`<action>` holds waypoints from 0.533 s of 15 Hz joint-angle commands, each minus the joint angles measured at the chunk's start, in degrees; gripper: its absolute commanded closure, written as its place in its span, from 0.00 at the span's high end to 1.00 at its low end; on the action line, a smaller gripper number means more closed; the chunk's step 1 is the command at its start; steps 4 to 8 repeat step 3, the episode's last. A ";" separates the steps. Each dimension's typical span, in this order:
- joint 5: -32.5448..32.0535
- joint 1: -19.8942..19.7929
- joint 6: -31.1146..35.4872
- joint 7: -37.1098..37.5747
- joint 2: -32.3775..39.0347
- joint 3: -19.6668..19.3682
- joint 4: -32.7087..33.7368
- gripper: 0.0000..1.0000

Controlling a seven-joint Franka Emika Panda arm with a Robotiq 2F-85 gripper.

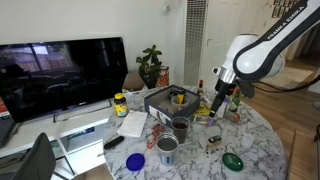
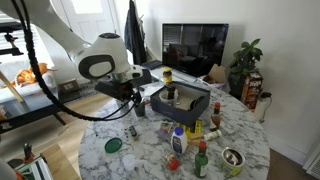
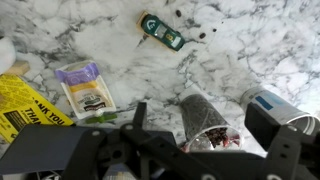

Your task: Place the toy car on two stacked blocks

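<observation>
Currently: fingers apart, empty, above the marble table.

My gripper (image 3: 210, 150) is cut off by the lower edge of the wrist view. Only the dark fingers (image 3: 138, 115) show, spread wide with nothing clamped between them. The toy car (image 3: 161, 32), green and dark, lies on a small wooden block near the upper edge, both apart from every other item. A dark cup (image 3: 205, 115) stands between the car and my fingers, its rim partly hidden behind the gripper body. A metal can (image 3: 275, 105) stands just beside the cup. A yellow bag (image 3: 20, 105) is cut by the left edge, with a small packet (image 3: 85, 88) next to it. In an exterior view, the grey tray (image 1: 160, 100) holds items too small to identify, and I cannot tell which of them are blocks.
</observation>
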 commanded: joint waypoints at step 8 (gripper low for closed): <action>-0.78 3.87 -0.06 0.93 -0.35 -3.83 -0.18 1.00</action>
